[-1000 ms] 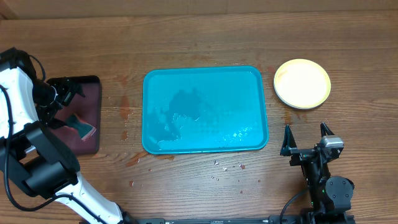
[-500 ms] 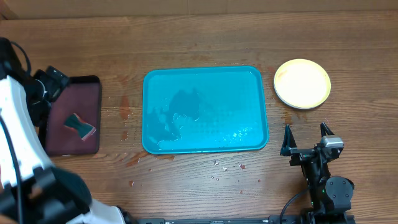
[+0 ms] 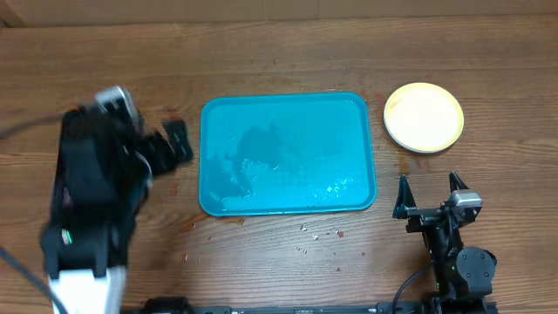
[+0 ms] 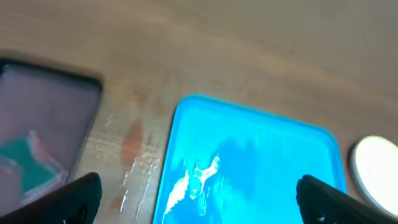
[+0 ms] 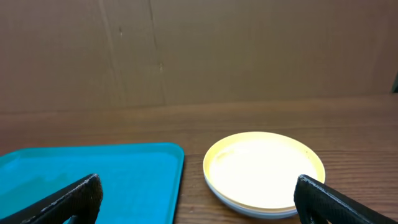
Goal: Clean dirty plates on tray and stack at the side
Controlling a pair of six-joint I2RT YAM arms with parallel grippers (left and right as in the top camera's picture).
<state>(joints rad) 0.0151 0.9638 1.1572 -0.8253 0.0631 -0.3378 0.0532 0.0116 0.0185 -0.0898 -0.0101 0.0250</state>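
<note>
Left gripper (image 4: 199,193) and right gripper (image 5: 199,193) both gape wide, holding nothing, near one wet turquoise tray (image 3: 296,131), with one stack of plates (image 3: 424,117), perhaps two or three, just beyond its far right corner.

Lab setup, wooden table (image 3: 279,52), cardboard backdrop (image 5: 249,50)

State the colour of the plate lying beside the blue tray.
Pale cream-white, yellower at the rim; the plate shows best in the right wrist view.
</note>
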